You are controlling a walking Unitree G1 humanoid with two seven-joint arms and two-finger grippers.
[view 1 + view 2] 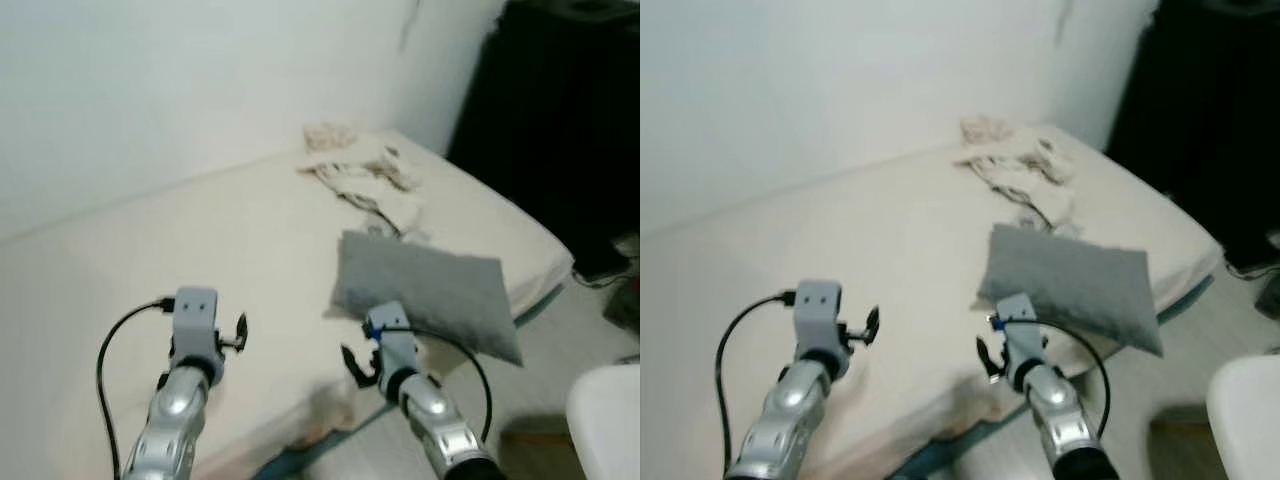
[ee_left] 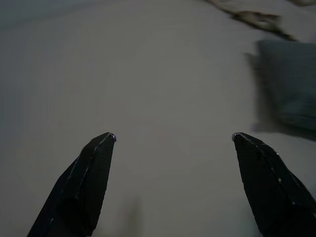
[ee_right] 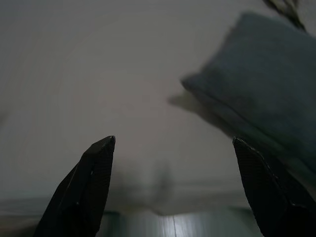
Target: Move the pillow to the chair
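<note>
Two grippers hover over the cream bed (image 1: 200,250), and both sets of fingers are spread wide apart with nothing between them. The left gripper (image 2: 173,148) hangs above bare sheet, its fingers (image 2: 89,182) pointing across the mattress, with the grey pillow (image 1: 425,290) off to their right side. The right gripper (image 3: 173,148) sits at the bed's near edge, just short of the pillow; the pillow's near corner lies ahead of the right-hand finger, not touching it. The pillow rests flat near the bed's edge, one corner overhanging. Beyond it lies a crumpled pale blanket (image 1: 365,175). A white chair (image 1: 605,420) edge shows to the right, well apart.
</note>
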